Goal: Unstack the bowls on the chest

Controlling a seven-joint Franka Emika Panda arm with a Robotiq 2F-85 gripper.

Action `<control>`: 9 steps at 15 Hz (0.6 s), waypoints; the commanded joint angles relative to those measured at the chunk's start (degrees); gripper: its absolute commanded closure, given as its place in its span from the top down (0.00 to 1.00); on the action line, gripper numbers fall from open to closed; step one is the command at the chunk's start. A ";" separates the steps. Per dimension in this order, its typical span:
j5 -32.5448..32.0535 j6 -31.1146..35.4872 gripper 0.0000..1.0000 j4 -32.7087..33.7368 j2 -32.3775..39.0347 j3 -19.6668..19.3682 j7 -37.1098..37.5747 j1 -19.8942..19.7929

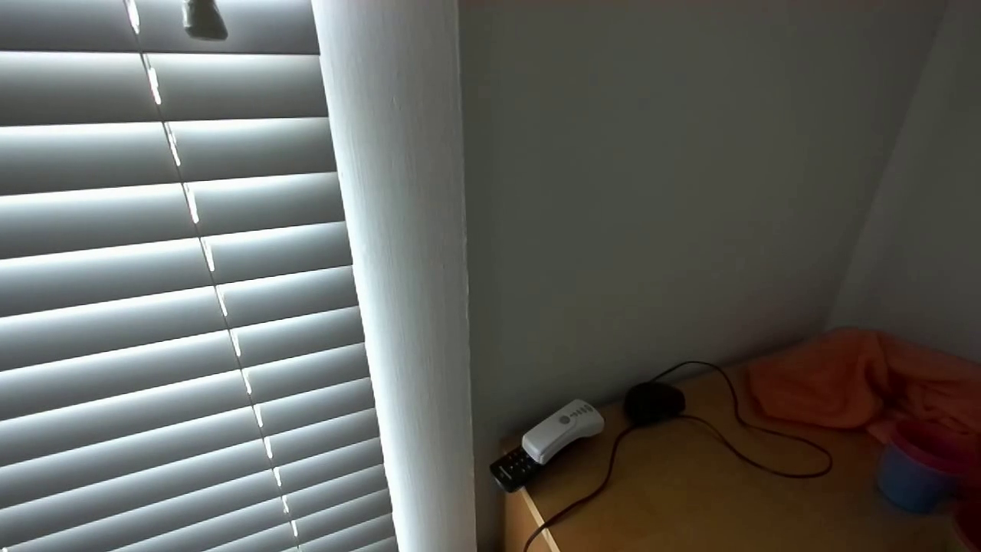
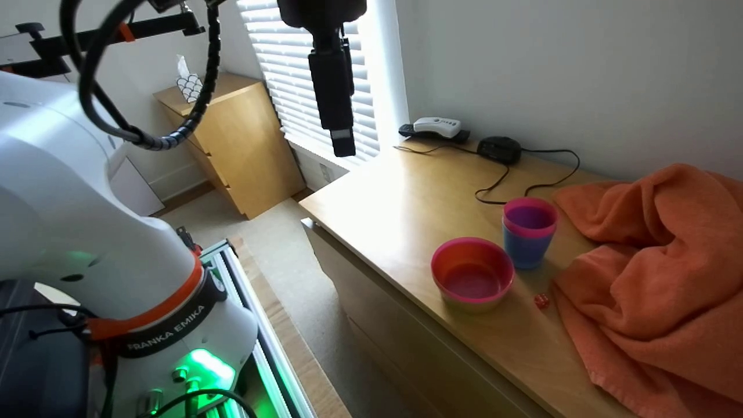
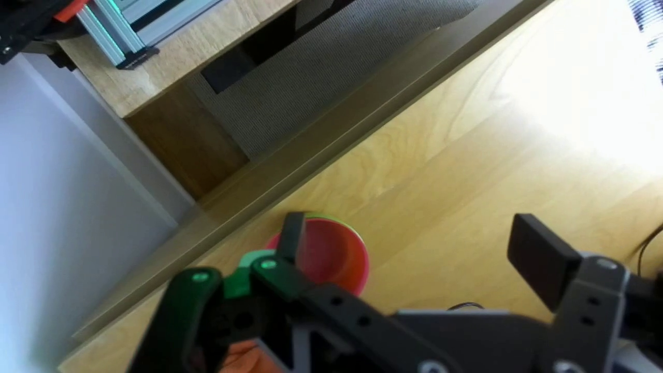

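Note:
The chest [image 2: 400, 203] has a warm-brown wooden top, which also shows in the wrist view [image 3: 440, 207]. A pink-red bowl [image 2: 471, 273] sits upright near the front edge, nested in a yellow-green bowl [image 2: 473, 306]. In the wrist view the pink bowl [image 3: 336, 254] is partly covered by a gripper finger, and the green rim [image 3: 334, 218] peeks out behind it. In an exterior view only a sliver of bowl [image 1: 969, 525] shows at the corner. My gripper [image 3: 414, 241] is open and empty. It hangs high, to the left of the bowls in an exterior view [image 2: 343, 142].
Stacked pink and blue cups [image 2: 528, 238] stand right behind the bowls. A small red die [image 2: 541, 300] lies beside them. An orange towel [image 2: 656, 273] covers the right end. A black device with a cable [image 2: 499, 150] and remotes [image 2: 436, 126] lie along the wall.

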 commanded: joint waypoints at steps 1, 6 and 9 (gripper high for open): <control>0.41 -0.08 1.00 0.13 0.29 0.50 -0.37 -0.55; -0.69 -0.05 1.00 0.11 7.29 -1.25 1.21 -3.54; 0.57 2.08 1.00 0.09 12.81 -3.80 1.20 -5.99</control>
